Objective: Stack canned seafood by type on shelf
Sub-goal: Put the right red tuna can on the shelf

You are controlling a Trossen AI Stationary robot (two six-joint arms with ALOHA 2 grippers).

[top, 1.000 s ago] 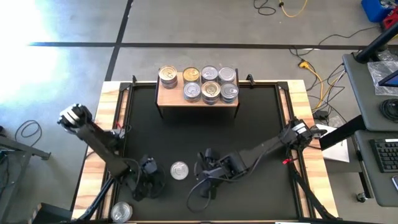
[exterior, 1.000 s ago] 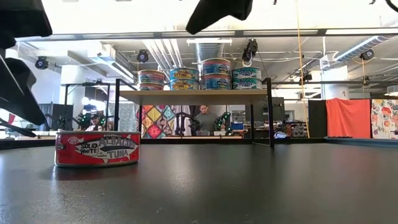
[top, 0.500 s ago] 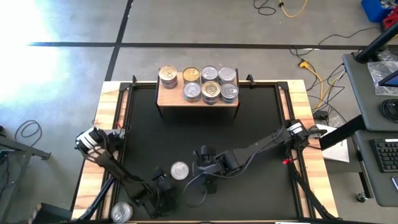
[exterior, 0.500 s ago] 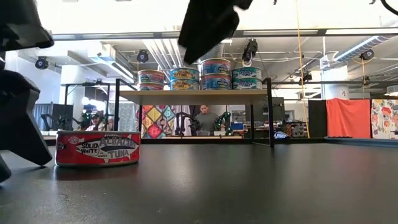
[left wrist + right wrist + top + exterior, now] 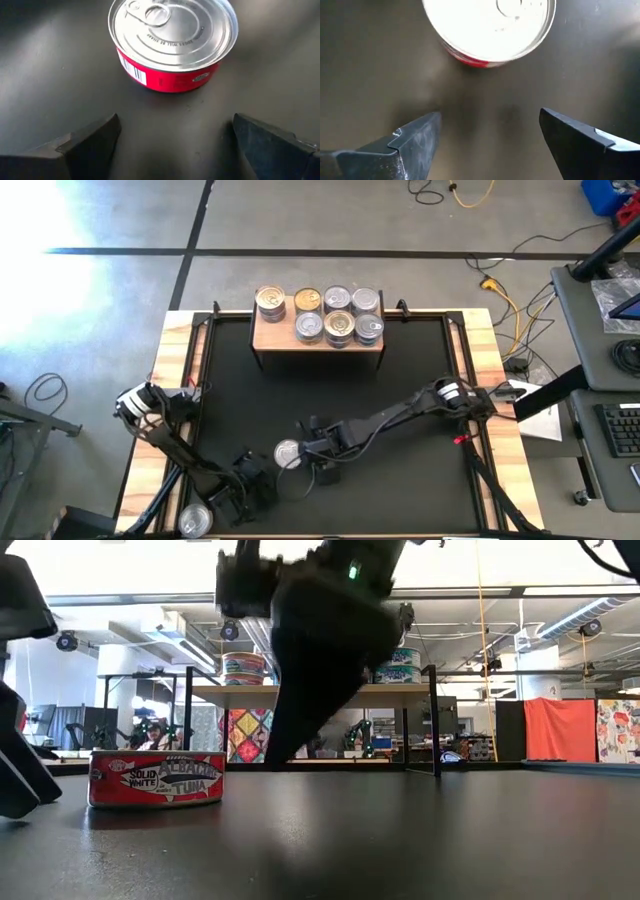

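Observation:
The wooden shelf (image 5: 318,338) stands at the table's far edge with several tins (image 5: 338,313) on it, some stacked two high (image 5: 347,658). A red tuna tin with a silver lid (image 5: 288,452) rests on its base on the black table near the front. My right gripper (image 5: 308,450) hangs open just right of it, pointing down at it (image 5: 490,30). A second red tin (image 5: 195,520) sits at the near left corner. My left gripper (image 5: 228,500) is open, low over the table, with the first tin ahead of its fingers.
The table's wooden rim (image 5: 478,360) frames the black top. The shelf's dark legs (image 5: 433,720) stand on the far side. Open black table lies between the shelf and both grippers. People sit in the room beyond (image 5: 327,732).
My right gripper has come down and moved toward the table's left, closing in on the tin near the front while rolling at the wrist. My left gripper has sunk and shifted toward the table's right and near edge. Neither tin has moved.

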